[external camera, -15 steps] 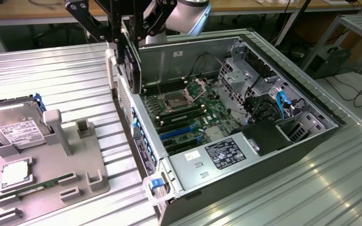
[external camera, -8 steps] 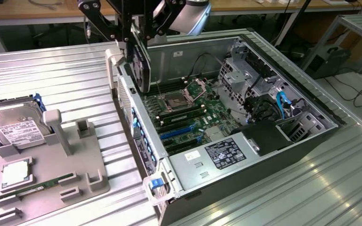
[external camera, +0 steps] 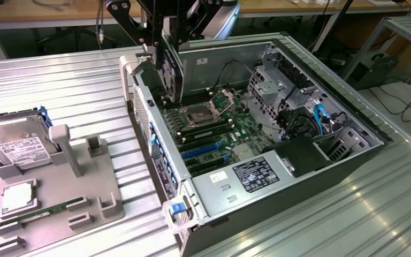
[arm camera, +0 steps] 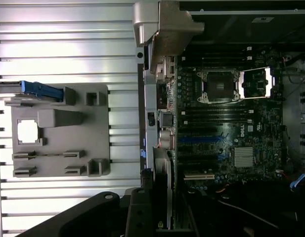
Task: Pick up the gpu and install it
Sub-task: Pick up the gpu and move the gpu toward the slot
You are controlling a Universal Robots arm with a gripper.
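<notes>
The gpu is lifted off the tabletop and held upright in the gripper, its fingers closed on it, above the open computer case at 11 o'clock from the processor socket, apparently not yet seated in the blue slots.

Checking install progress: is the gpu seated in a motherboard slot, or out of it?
Out. The pincer holds the gpu upright above the open case, clear of the blue slots.

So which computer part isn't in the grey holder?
The gpu, hanging upright from the fingers over the open case; the hard drive and memory stick sit in the holder.
</notes>
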